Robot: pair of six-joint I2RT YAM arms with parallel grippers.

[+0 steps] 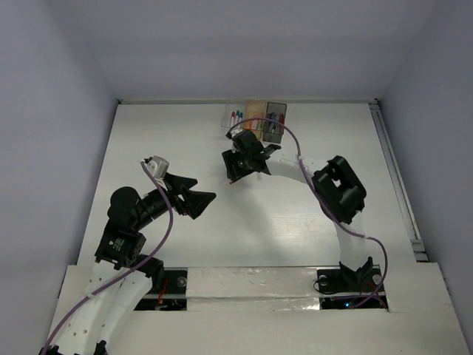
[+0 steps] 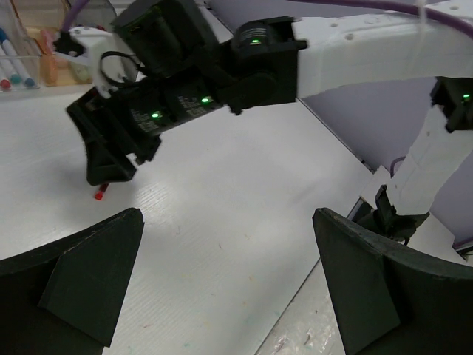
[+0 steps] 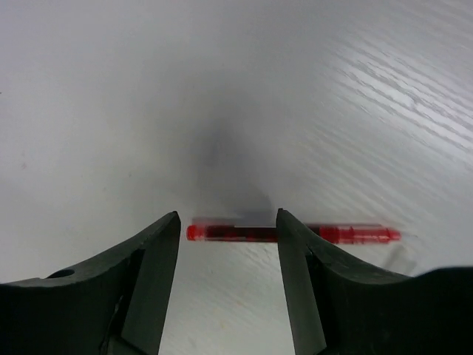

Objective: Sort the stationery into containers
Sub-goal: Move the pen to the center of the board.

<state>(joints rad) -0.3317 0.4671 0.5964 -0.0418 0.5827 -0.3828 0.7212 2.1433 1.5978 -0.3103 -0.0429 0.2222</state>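
1. A thin, translucent red pen [image 3: 229, 234] lies flat on the white worktop [image 1: 170, 140], near its middle and short of the bins [image 1: 256, 111] at the far edge.
2. The right tool [image 3: 228, 217] points down at it, fingers spread; the pen runs across the gap, unpinched.
3. The left tool [image 2: 228, 218] hovers high nearby, spread wide and empty, facing the right arm.

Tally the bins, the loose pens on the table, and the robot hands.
Bins: 3 (clear bin, orange bin, dark grey bin)
Loose pens: 1 (red pen)
Hands: 2 (left hand, right hand)
Total: 6
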